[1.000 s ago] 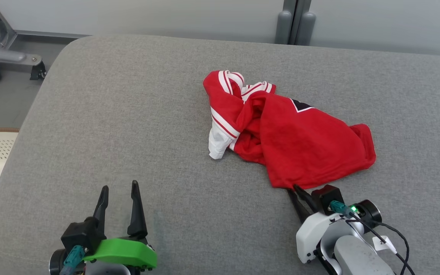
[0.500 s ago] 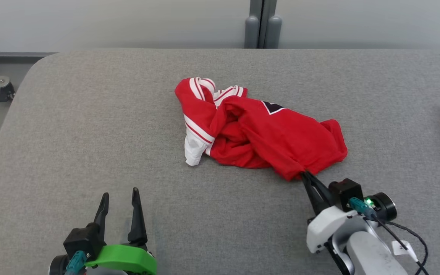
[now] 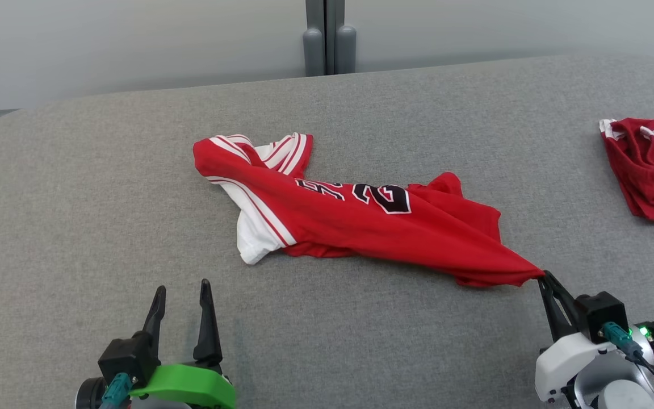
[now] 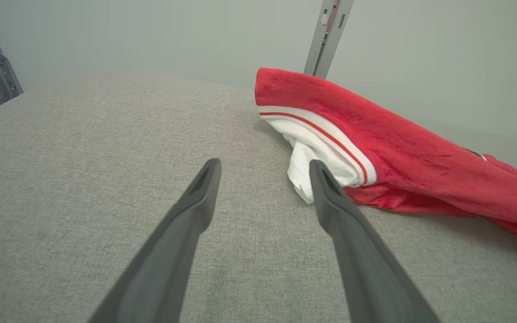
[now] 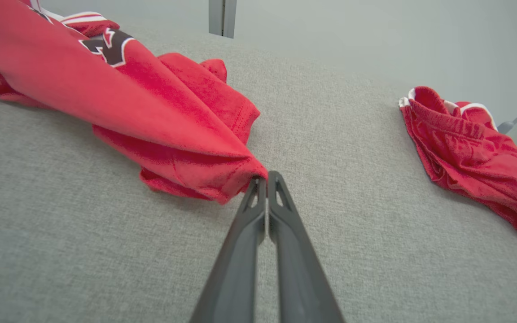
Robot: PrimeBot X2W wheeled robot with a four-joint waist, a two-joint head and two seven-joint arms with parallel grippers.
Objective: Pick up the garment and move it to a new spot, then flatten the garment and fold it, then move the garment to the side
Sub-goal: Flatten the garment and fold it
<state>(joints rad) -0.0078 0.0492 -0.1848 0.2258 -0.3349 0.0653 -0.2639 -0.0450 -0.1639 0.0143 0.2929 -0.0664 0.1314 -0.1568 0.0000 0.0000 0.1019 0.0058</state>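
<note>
At your lower left, your left gripper sits low over the grey padded surface, its two dark fingers spread wide apart with nothing between them. From its wrist view you can see the white sleeve end of the garment lying near the tip of the far finger, apart from it. Moving right, you find the garment near the middle of the surface: a red jersey with red-and-white striped trim and black numerals edged in white. It lies drawn out long, with its striped collar and sleeves bunched at the left end and its body narrowing into folds that run to a single point at the right. At that point your right gripper has its fingers clamped tight together on a corner of the red fabric, and the folds converge on the tips. Further right, well apart from all this, a second red garment with white trim lies crumpled at the edge of your head view.
</note>
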